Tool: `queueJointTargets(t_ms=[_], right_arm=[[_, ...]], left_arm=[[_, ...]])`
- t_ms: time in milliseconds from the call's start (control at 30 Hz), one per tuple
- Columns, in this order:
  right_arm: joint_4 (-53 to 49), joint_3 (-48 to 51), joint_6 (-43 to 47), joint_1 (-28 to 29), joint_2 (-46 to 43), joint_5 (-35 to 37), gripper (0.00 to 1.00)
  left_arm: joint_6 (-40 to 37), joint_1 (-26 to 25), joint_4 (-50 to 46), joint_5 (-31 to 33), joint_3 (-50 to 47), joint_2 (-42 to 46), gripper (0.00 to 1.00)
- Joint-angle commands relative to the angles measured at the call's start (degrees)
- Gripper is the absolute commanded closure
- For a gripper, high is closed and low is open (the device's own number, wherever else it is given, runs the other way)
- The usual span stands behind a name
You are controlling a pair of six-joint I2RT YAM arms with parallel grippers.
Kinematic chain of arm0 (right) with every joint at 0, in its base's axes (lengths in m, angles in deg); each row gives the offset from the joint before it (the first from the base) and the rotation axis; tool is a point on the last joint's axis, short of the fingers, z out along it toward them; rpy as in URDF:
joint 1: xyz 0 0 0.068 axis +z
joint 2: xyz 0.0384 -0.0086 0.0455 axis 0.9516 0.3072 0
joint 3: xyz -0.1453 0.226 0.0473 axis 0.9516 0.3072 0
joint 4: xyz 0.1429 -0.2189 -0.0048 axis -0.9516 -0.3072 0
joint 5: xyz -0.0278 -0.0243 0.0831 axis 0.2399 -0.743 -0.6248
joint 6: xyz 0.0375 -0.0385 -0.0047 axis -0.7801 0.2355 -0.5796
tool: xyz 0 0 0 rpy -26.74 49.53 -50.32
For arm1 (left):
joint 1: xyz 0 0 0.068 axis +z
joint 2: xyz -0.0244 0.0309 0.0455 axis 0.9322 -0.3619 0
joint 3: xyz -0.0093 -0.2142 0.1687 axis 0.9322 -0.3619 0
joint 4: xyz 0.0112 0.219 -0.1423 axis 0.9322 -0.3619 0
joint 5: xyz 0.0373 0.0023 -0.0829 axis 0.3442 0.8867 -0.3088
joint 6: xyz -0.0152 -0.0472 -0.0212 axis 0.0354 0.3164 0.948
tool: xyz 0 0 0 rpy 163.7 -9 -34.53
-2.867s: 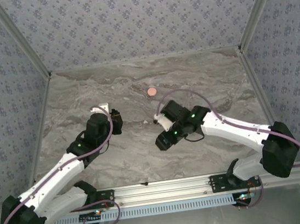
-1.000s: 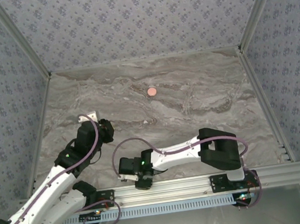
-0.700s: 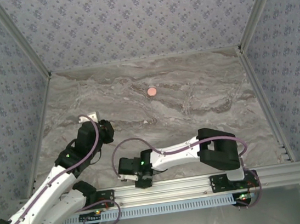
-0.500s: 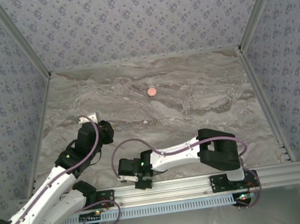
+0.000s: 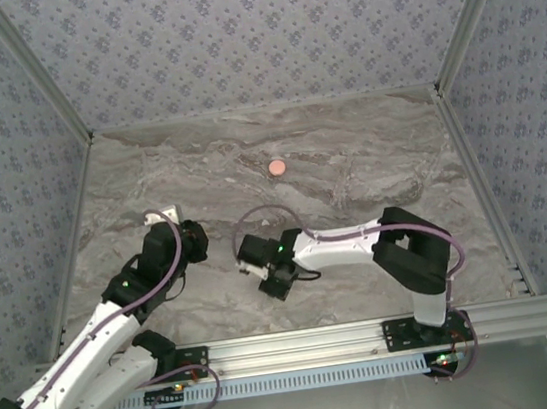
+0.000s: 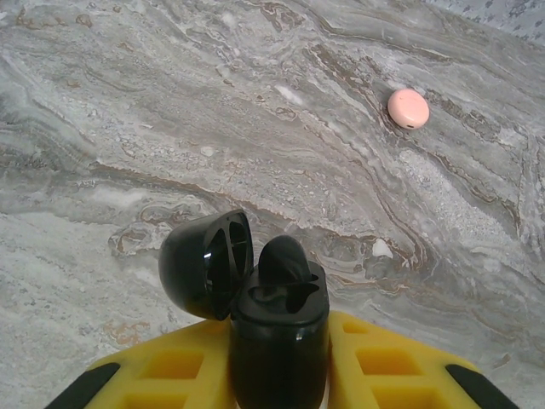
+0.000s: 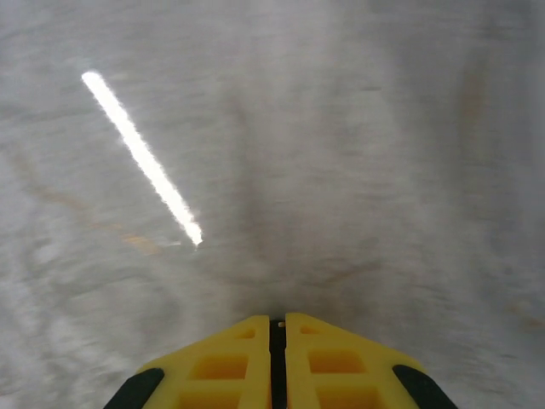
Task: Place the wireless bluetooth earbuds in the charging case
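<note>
The open charging case is gripped by the left gripper at the near left, with one black earbud seated in it. The right gripper is pressed fully closed; whether an earbud is pinched cannot be told. The empty socket is best approached from above, stem aligned and case steadied. A pale speck beyond the case cannot be identified.
</note>
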Motion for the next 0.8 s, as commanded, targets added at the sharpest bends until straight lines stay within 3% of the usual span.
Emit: queueJointTargets(t_ms=[0,400,567,767], right_arm=[[0.4,1.1,-3.8,-4.2,-1.1,0.0,0.91],[0.5,1.3,-8.4,-15.7,0.7,-2.6,0.83],[0.3,1.2,-9.1,-17.2,-0.7,-3.6,0.66],[-2.6,0.1,-8.4,-16.9,-5.4,-4.4,0.62]], left_arm=[[-0.7,0.2,2.9,-1.7,-0.1,-1.0,0.74],[-1.4,0.2,6.6,-6.0,0.2,-5.3,0.74],[-1.7,0.2,7.3,-6.6,0.6,-6.5,0.74],[-2.3,0.2,7.3,-7.1,1.6,-7.9,0.74]])
